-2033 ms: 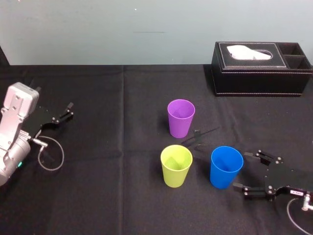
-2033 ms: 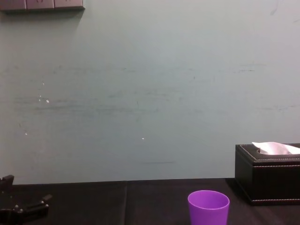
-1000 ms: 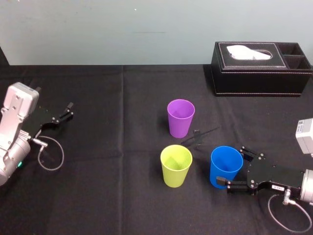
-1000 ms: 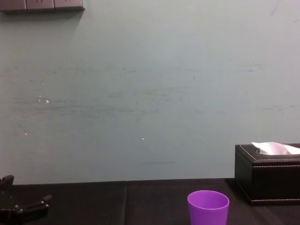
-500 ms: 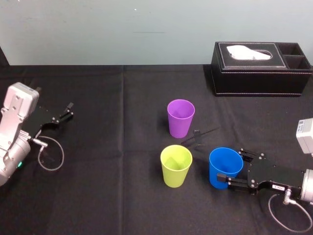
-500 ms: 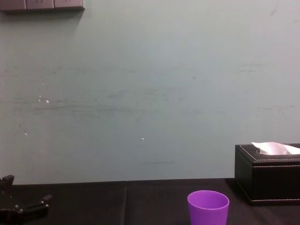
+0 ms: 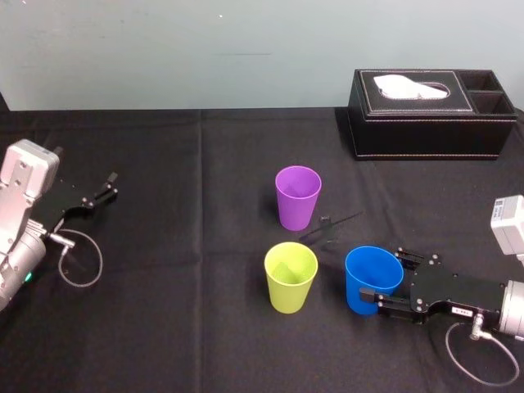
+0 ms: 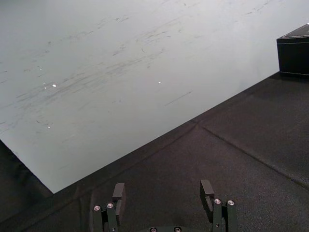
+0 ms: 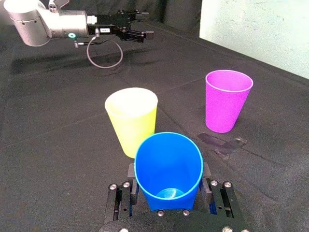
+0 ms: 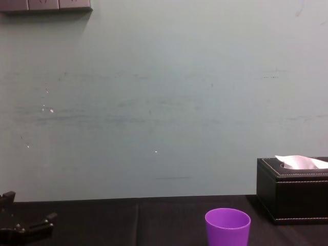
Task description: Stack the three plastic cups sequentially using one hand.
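The right gripper (image 7: 383, 276) is low at the front right of the dark surface (image 7: 180, 327). Its two fingers (image 9: 206, 172) are closed against both sides of the blue cup (image 7: 372, 282) and hold it between them. The yellow-green cup (image 7: 290, 277) stands upright near it on the left, not touching. The purple cup (image 7: 297, 196) stands upright behind these two, apart from both. A black tissue box (image 7: 426, 102) is at the back right. The left gripper (image 7: 106, 187) rests at the far left with its fingers wide apart, holding nothing.
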`<state>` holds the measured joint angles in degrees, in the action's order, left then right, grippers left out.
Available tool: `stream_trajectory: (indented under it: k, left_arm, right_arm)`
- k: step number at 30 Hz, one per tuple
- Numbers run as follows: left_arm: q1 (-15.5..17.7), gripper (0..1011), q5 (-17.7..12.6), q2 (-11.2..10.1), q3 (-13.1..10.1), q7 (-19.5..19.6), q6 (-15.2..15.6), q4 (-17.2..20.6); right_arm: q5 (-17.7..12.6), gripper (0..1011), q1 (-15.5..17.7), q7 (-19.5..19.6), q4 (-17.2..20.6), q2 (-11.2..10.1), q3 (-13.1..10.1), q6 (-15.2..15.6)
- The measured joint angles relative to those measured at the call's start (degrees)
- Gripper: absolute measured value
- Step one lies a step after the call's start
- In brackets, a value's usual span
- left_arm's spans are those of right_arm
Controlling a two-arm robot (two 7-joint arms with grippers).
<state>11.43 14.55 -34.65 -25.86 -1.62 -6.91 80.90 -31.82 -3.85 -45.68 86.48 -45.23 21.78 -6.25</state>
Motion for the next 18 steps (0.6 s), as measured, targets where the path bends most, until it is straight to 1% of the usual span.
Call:
stream_trajectory:
  k: [5, 8, 10, 14, 17, 18]
  left_arm:
    - [0.0, 1011, 0.0, 0.0, 0.0, 0.0, 0.0, 0.0]
    - [0.0, 1011, 0.0, 0.0, 0.0, 0.0, 0.0, 0.0]
    - [0.0, 1011, 0.0, 0.0, 0.0, 0.0, 0.0, 0.0]
    - [0.0, 1012, 0.0, 0.0, 0.0, 0.0, 0.0, 0.0]
    - [0.0, 1011, 0.0, 0.0, 0.0, 0.0, 0.0, 0.0]
    - [0.0, 1011, 0.0, 0.0, 0.0, 0.0, 0.0, 0.0]
  right_arm:
    - [0.2, 729, 0.0, 0.4, 0.2, 0.0, 0.0, 0.0]
    - [0.0, 729, 0.5, 1.2, 1.3, -0.2, -0.5, -0.2]
    - [-0.8, 729, 1.3, 2.0, 2.8, -0.7, -1.4, -0.2]
    - [-2.7, 729, 3.2, 4.1, 6.6, -1.8, -4.1, -0.1]
    - [-3.3, 729, 3.8, 5.0, 8.3, -2.3, -5.2, 0.3]
    - [-3.6, 729, 3.8, 5.5, 9.4, -2.6, -5.8, 0.9]
